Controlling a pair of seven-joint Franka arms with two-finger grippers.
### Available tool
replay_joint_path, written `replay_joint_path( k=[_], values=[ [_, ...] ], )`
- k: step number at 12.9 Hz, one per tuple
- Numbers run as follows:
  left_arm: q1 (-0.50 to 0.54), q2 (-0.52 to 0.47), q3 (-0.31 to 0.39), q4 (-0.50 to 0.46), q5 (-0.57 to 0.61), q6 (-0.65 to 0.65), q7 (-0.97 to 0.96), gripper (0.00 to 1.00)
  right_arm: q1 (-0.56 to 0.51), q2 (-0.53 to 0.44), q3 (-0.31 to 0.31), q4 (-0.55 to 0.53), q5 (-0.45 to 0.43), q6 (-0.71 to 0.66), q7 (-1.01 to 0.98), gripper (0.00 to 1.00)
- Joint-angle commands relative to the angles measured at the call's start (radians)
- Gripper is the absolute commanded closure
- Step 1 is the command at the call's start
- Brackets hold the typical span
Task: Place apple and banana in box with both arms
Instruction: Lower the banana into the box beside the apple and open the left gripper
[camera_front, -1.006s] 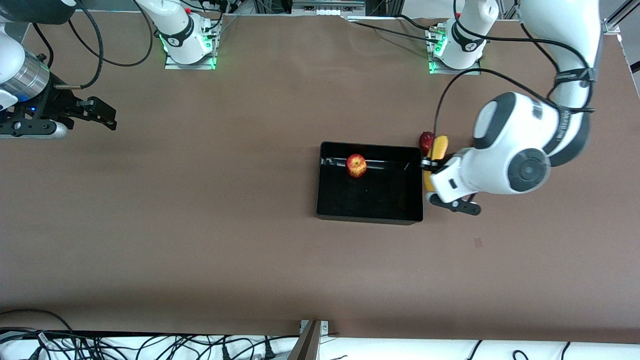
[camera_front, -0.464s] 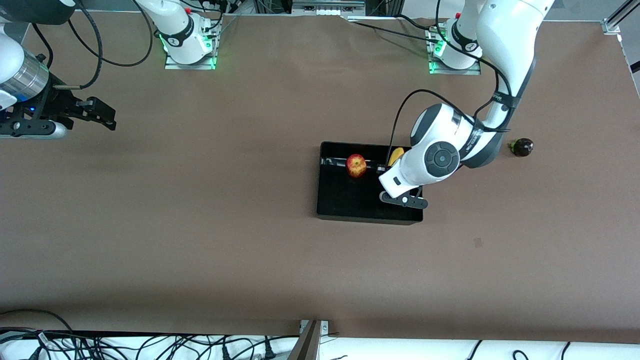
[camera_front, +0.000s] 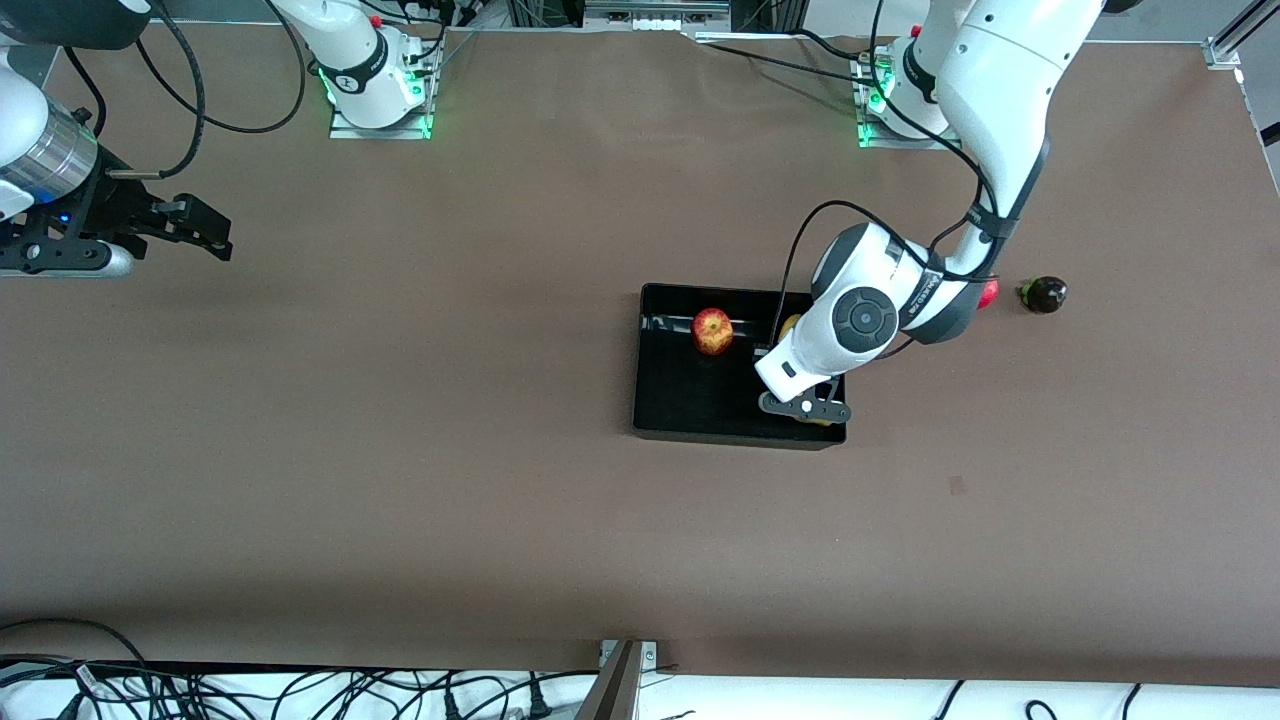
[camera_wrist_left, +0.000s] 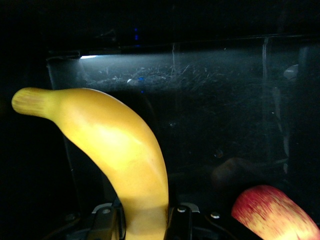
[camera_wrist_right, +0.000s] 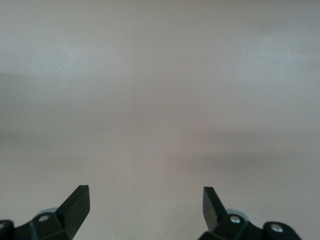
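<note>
The black box (camera_front: 737, 434) lies mid-table. The red-yellow apple (camera_front: 712, 331) rests inside it by the wall nearest the robots' bases; it also shows in the left wrist view (camera_wrist_left: 272, 214). My left gripper (camera_front: 800, 382) is down in the box at the end toward the left arm, shut on the yellow banana (camera_wrist_left: 117, 150). In the left wrist view the gripper (camera_wrist_left: 142, 222) clamps the banana's lower part. Only a bit of the banana (camera_front: 793, 322) shows past the wrist in the front view. My right gripper (camera_front: 215, 236) waits open and empty over bare table (camera_wrist_right: 145, 200).
A plain red fruit (camera_front: 988, 293) and a dark round fruit (camera_front: 1045, 294) lie on the table beside the box, toward the left arm's end. The box's glossy wall (camera_wrist_left: 200, 65) stands close ahead of the banana.
My left arm carried the banana from beside the box to over its inside, then sank a little lower. The red and dark fruits came into sight. The right arm stayed still.
</note>
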Motion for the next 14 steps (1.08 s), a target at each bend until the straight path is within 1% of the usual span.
replay_joint_path(
  k=[1,2,3,4,5,6,7,8,11,13,14],
  values=[
    [-0.003,0.03,-0.003,-0.013,0.035,0.073,-0.058,1.0,-0.012,0.007,0.009,0.021,-0.009,-0.013,0.003,0.0],
    [-0.003,0.033,-0.003,-0.037,0.054,0.105,-0.072,1.0,-0.012,0.007,0.009,0.021,-0.009,-0.013,0.003,0.0],
    [-0.003,0.032,-0.003,-0.059,0.057,0.133,-0.101,0.89,-0.012,0.007,0.009,0.021,-0.009,-0.013,0.004,0.0],
    [-0.003,0.032,-0.003,-0.062,0.057,0.138,-0.14,0.71,-0.012,0.007,0.009,0.021,-0.009,-0.013,0.003,0.0],
    [-0.007,0.032,-0.003,-0.064,0.057,0.138,-0.181,0.48,-0.012,0.007,0.009,0.021,-0.009,-0.013,0.003,0.0],
    [-0.009,0.029,-0.003,-0.064,0.058,0.132,-0.212,0.38,-0.012,0.007,0.009,0.021,-0.009,-0.013,0.004,0.0],
    [-0.009,0.023,-0.003,-0.064,0.06,0.118,-0.242,0.13,-0.012,0.007,0.009,0.021,-0.009,-0.013,0.004,0.0],
    [-0.009,0.001,-0.003,-0.062,0.06,0.085,-0.29,0.0,-0.012,0.007,0.009,0.021,-0.009,-0.013,0.004,0.0],
    [-0.006,-0.072,0.0,-0.012,0.06,-0.11,-0.309,0.0,-0.012,0.007,0.008,0.021,-0.009,-0.013,0.004,0.0],
    [0.002,-0.118,0.017,0.06,0.046,-0.269,-0.287,0.0,-0.012,0.007,0.005,0.021,-0.007,-0.013,0.003,0.0],
    [0.012,-0.138,0.021,0.087,0.045,-0.343,-0.24,0.0,-0.012,0.007,0.003,0.021,-0.007,-0.013,0.003,0.0]
  ],
)
